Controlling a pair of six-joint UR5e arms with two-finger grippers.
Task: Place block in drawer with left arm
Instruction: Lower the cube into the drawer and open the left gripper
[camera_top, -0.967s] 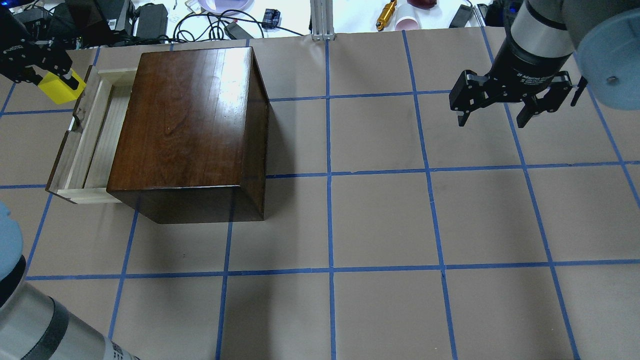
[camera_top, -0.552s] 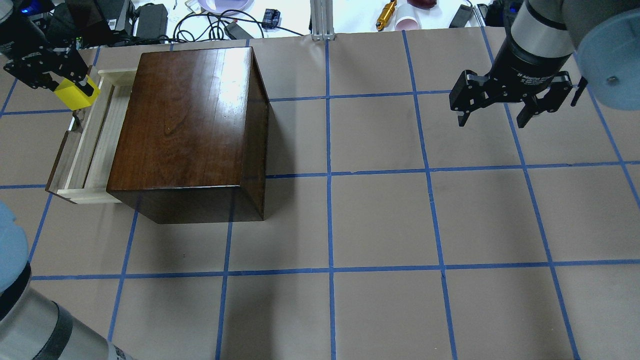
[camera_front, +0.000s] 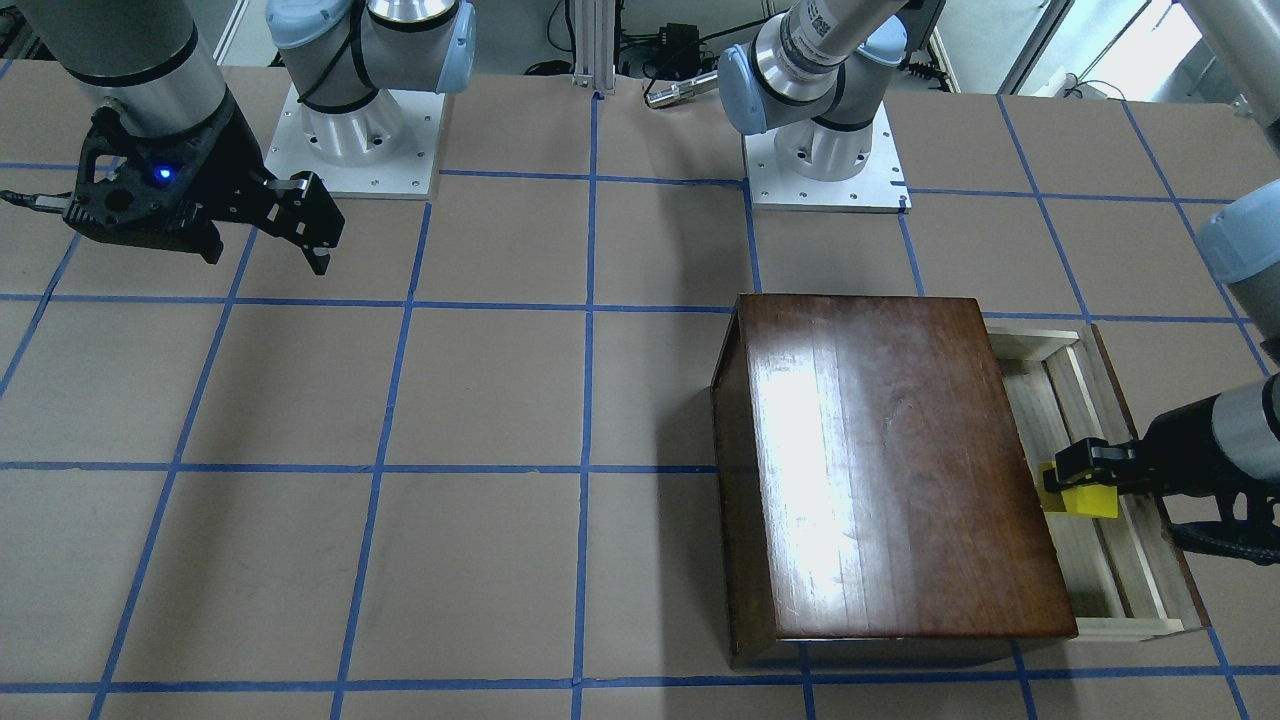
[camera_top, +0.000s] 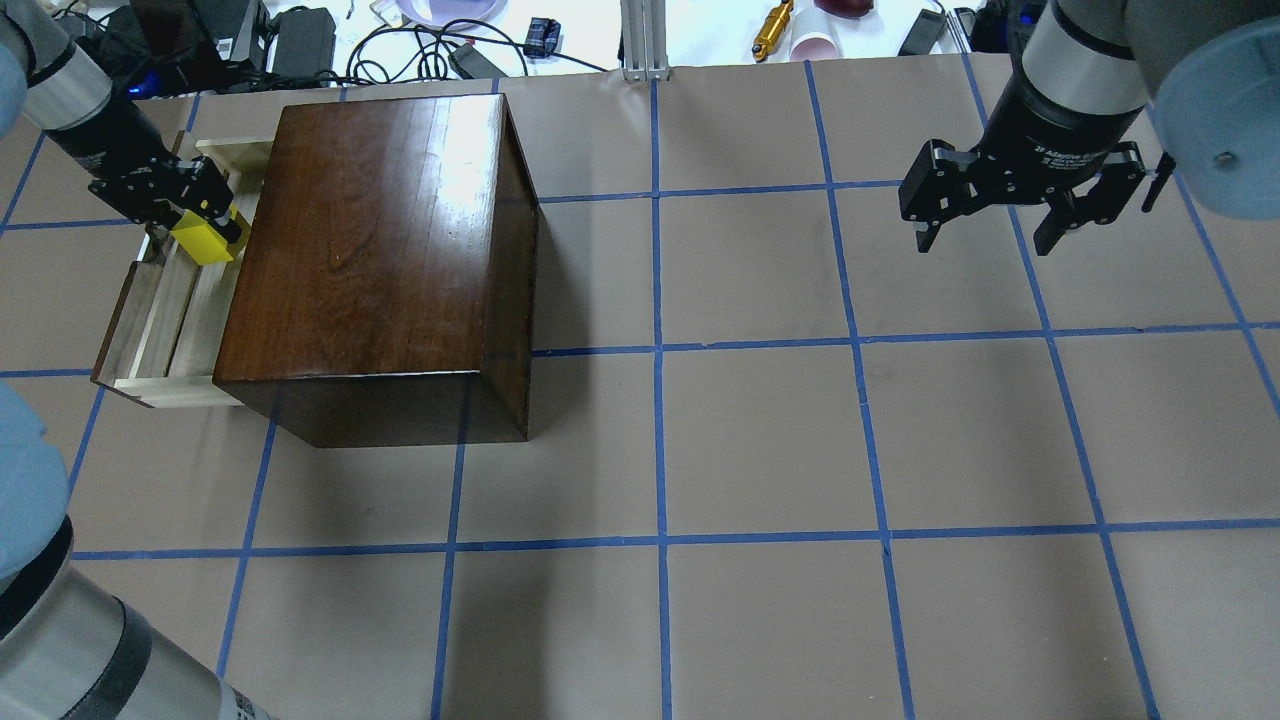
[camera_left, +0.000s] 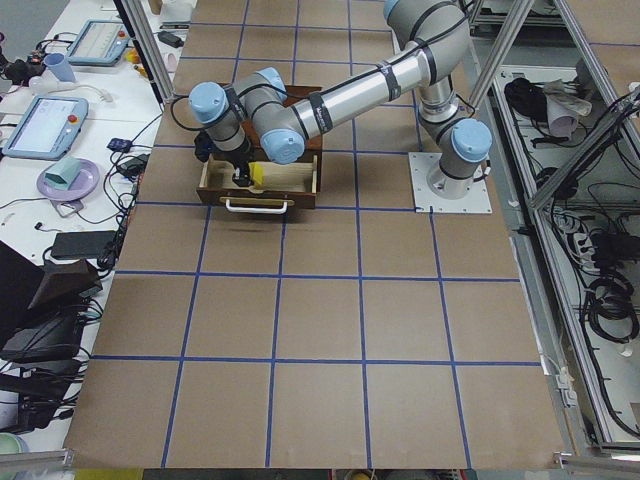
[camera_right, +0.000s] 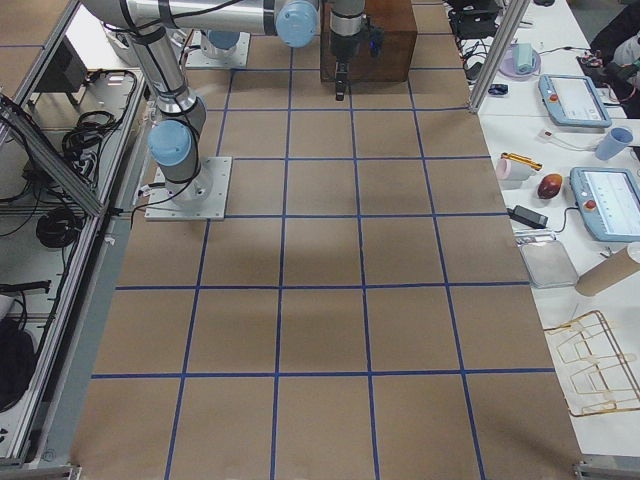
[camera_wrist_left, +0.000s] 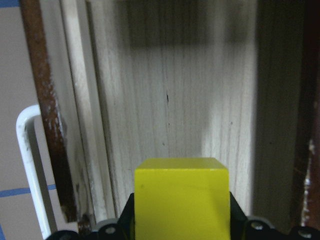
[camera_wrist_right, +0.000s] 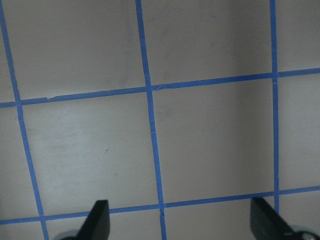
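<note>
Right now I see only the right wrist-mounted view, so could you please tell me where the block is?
Observer: The left pincer holds the yellow block over the open drawer.
Operator: Is it past the front panel?
Observer: Yes. The left wrist view shows pale drawer floor beneath it, with the handle off to one side.
Operator: Is my right pincer carrying anything?
Observer: No, the right pincer is open and empty above the table.
</note>
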